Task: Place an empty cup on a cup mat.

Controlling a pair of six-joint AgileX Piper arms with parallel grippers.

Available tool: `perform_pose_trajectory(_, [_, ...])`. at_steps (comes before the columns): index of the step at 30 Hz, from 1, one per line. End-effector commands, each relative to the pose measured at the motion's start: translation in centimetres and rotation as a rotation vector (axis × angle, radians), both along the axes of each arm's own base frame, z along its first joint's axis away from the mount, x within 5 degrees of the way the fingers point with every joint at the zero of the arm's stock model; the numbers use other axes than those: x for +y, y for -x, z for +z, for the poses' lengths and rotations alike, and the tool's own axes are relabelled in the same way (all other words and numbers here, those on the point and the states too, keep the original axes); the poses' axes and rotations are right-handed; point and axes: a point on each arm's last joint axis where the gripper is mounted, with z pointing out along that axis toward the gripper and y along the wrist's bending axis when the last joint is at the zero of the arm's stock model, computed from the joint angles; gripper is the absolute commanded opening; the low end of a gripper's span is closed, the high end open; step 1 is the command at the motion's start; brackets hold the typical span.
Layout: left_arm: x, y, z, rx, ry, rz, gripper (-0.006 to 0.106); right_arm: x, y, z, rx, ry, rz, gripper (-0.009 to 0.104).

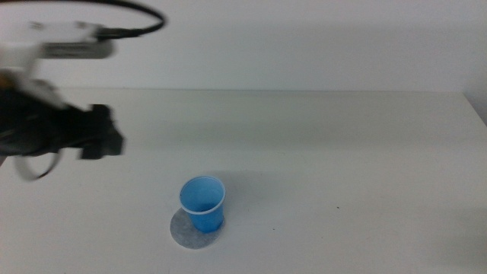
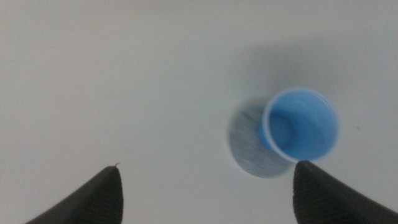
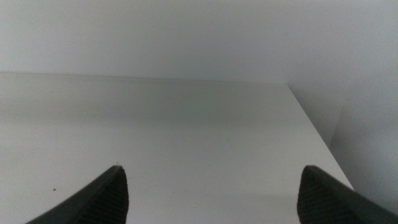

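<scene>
The cup [image 1: 203, 202] stands on the mat [image 1: 185, 232], below and to the right of the left pincer [image 1: 103, 141], which is wide open and holds nothing. If the arm swings low, it could knock the cup over. The right pincer [image 3: 211, 193] waits, open too

Soft, even lighting on a pale table; motion blur on the left arm.

In the middle view the table [image 1: 319, 152] is evenly bright with no glare, and the cup [image 1: 203, 202] casts only a faint shadow toward 1 o'clock. The left gripper [image 1: 103, 132] and its arm at 9 o'clock are smeared by motion blur. In the left wrist view the cup [image 2: 301, 123] and the mat [image 2: 252, 146] have soft, slightly blurred edges, with a diffuse shadow toward 12 o'clock. The right wrist view is dimmer and greyer, darkening past the table's edge at 3 o'clock.
</scene>
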Motion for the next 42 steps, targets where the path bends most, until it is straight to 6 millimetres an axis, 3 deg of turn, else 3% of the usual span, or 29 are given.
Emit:
perform_pose_trajectory(1, [1.0, 2.1, 0.6, -0.09, -0.027, 0.02, 0.094, 0.0, 0.0, 0.0, -0.008, 0.011, 0.002, 0.093])
perform_pose_trajectory(8, [3.0, 7.6, 1.2, -0.431, -0.025, 0.069, 0.094, 0.0, 0.0, 0.0, -0.008, 0.011, 0.002, 0.093])
perform_pose_trajectory(12, [3.6, 8.9, -0.9, -0.606, -0.02, 0.086, 0.094, 0.0, 0.0, 0.0, -0.008, 0.011, 0.002, 0.093])
perform_pose_trajectory(16, [4.7, 11.9, -4.1, -0.817, 0.051, 0.175, 0.094, 0.0, 0.0, 0.0, -0.008, 0.011, 0.002, 0.093])
perform_pose_trajectory(23, [5.8, 15.2, -10.9, -0.866, 0.069, 0.311, 0.094, 0.0, 0.0, 0.0, -0.008, 0.011, 0.002, 0.093])
perform_pose_trajectory(27, [5.9, 16.2, -12.7, -0.914, 0.058, 0.32, 0.094, 0.0, 0.0, 0.0, -0.008, 0.011, 0.002, 0.093])
perform_pose_trajectory(32, [5.9, 16.1, -14.4, -0.856, 0.048, 0.32, 0.094, 0.0, 0.0, 0.0, -0.008, 0.011, 0.002, 0.093])
perform_pose_trajectory(42, [6.0, 16.0, -14.1, -0.901, 0.027, 0.307, 0.094, 0.0, 0.0, 0.0, -0.008, 0.011, 0.002, 0.093])
